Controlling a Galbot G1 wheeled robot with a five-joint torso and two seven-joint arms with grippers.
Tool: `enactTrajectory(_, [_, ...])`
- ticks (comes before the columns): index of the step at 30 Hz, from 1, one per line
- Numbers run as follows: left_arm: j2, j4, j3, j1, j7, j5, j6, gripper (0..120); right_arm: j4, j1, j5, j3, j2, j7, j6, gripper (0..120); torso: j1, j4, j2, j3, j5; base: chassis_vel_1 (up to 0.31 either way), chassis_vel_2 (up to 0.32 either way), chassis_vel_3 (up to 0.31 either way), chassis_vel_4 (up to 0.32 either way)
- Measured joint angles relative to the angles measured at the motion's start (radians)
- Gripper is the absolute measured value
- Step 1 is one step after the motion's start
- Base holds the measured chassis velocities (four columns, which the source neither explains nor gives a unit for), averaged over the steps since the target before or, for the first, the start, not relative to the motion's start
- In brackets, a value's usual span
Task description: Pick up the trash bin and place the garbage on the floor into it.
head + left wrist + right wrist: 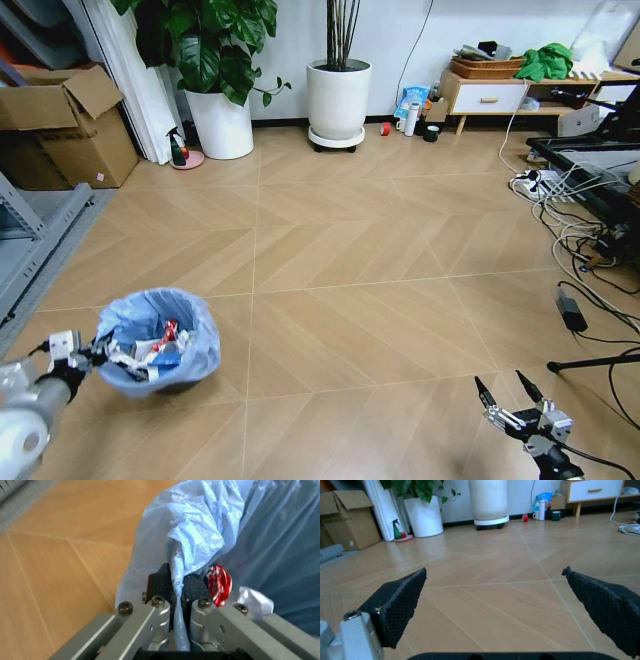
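Observation:
The trash bin (160,342), small and lined with a crinkly light-blue bag, sits low at the left of the head view. Garbage (160,350) lies inside it: white, red and blue scraps. My left gripper (100,350) is shut on the bin's left rim; in the left wrist view its black pads (159,585) pinch the blue bag (200,536) with a red scrap (220,583) and a white wad (255,598) just beyond. My right gripper (508,388) hangs open at the lower right over bare floor, its fingers (400,603) spread wide with nothing between them.
Two white plant pots (338,98) stand at the far wall, with a green spray bottle (178,148) beside the left one. Cardboard boxes (65,125) stand far left. Cables (585,250) and a power strip spread along the right. A low cabinet (490,98) stands at the back right.

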Motion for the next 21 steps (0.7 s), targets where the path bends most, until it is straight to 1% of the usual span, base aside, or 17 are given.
enactTrajectory(1, [0.006,0.034,0.043,-0.044,-0.009,-0.005,0.007,0,0.004,-0.005,-0.001,0.006,0.004,0.0,0.0,100,0.0,0.0001,0.0,0.0,-0.0006,0.0,0.0,0.0,0.0])
enactTrajectory(3, [0.005,0.114,0.122,-0.142,-0.018,-0.01,0.022,0,0.016,-0.016,-0.005,0.019,0.016,0.001,-0.001,100,0.0,0.0001,0.0,0.0,-0.0006,0.0,0.0,0.0,0.0])
enactTrajectory(4, [0.005,0.114,0.122,-0.142,-0.018,-0.01,0.022,0,0.016,-0.016,-0.005,0.019,0.016,0.001,-0.001,100,0.0,0.0001,0.0,0.0,-0.0006,0.0,0.0,0.0,0.0])
enactTrajectory(6, [-0.011,0.186,0.143,-0.191,-0.023,-0.009,0.03,0,0.02,-0.017,-0.006,0.017,0.01,0.005,-0.006,100,0.0,-0.001,0.0,0.0,0.0005,0.0,0.0,0.0,0.0])
enactTrajectory(7, [-0.019,0.209,0.136,-0.188,-0.024,0.001,0.028,0,0.021,-0.008,-0.008,0.005,-0.007,0.012,-0.013,100,0.0,0.0,0.0,0.0,-0.0002,0.0,0.0,0.0,0.0])
enactTrajectory(8, [-0.019,0.209,0.136,-0.188,-0.024,0.001,0.028,0,0.021,-0.008,-0.008,0.005,-0.007,0.012,-0.013,100,0.0,0.0,0.0,0.0,-0.0002,0.0,0.0,0.0,0.0])
enactTrajectory(9, [-0.022,0.22,0.132,-0.185,-0.021,0.003,0.026,0,0.021,-0.003,-0.009,-0.001,-0.015,0.017,-0.016,100,0.0,0.0009,0.0,0.0,0.0,0.0,0.0,0.0,0.0])
enactTrajectory(10, [-0.023,0.235,0.13,-0.187,-0.02,0.005,0.024,0,0.022,-0.002,-0.013,-0.005,-0.018,0.021,-0.019,100,0.0,0.0012,0.0,0.0,0.0008,0.0,0.0,0.0,0.0])
enactTrajectory(12, [-0.024,0.245,0.13,-0.19,-0.019,0.005,0.023,0,0.022,-0.003,-0.017,-0.005,-0.017,0.023,-0.02,100,0.0,0.001,0.0,0.0,0.0009,0.0,0.0,0.0,0.0])
enactTrajectory(13, [-0.024,0.253,0.13,-0.192,-0.016,0.005,0.021,0,0.024,-0.003,-0.028,-0.004,-0.014,0.027,-0.022,100,0.0,0.0011,0.0,0.0,0.0003,0.0,0.0,0.0,0.0])
enactTrajectory(15, [-0.024,0.258,0.129,-0.192,-0.015,0.006,0.019,0,0.033,-0.003,-0.075,-0.003,-0.005,0.079,-0.035,100,0.0,0.0004,0.0,0.0,0.0007,0.0,0.0,0.0,0.0])
enactTrajectory(16, [-0.024,0.258,0.127,-0.19,-0.017,0.006,0.017,3,0.036,-0.002,-0.096,-0.003,-0.002,0.111,-0.038,100,0.0,0.0003,0.0,0.0,0.0003,0.0,0.0,0.0,0.0])
enactTrajectory(17, [-0.024,0.258,0.127,-0.19,-0.017,0.006,0.017,3,0.036,-0.002,-0.096,-0.003,-0.002,0.111,-0.038,100,0.0,0.0003,0.0,0.0,0.0003,0.0,0.0,0.0,0.0])
enactTrajectory(18, [-0.024,0.256,0.125,-0.187,-0.022,0.006,0.014,8,0.037,0.001,-0.118,-0.004,0.0,0.14,-0.04,100,0.0,0.0003,0.0,0.0,-0.0001,0.0,0.0,0.0,0.0])
enactTrajectory(19, [-0.024,0.253,0.124,-0.183,-0.028,0.009,0.008,10,0.038,0.003,-0.134,-0.006,0.0,0.159,-0.04,100,0.0,0.0004,0.0,0.0,-0.0002,0.0,0.0,0.0,0.0])
enactTrajectory(20, [-0.023,0.247,0.123,-0.179,-0.041,0.017,-0.009,16,0.041,0.005,-0.149,-0.011,-0.001,0.188,-0.041,100,0.0,0.0004,0.0,0.0,-0.0005,0.0,0.0,0.0,0.0])
enactTrajectory(21, [-0.023,0.247,0.123,-0.179,-0.041,0.017,-0.009,16,0.041,0.005,-0.149,-0.011,-0.001,0.188,-0.041,100,0.0,0.0004,0.0,0.0,-0.0005,0.0,0.0,0.0,0.0])
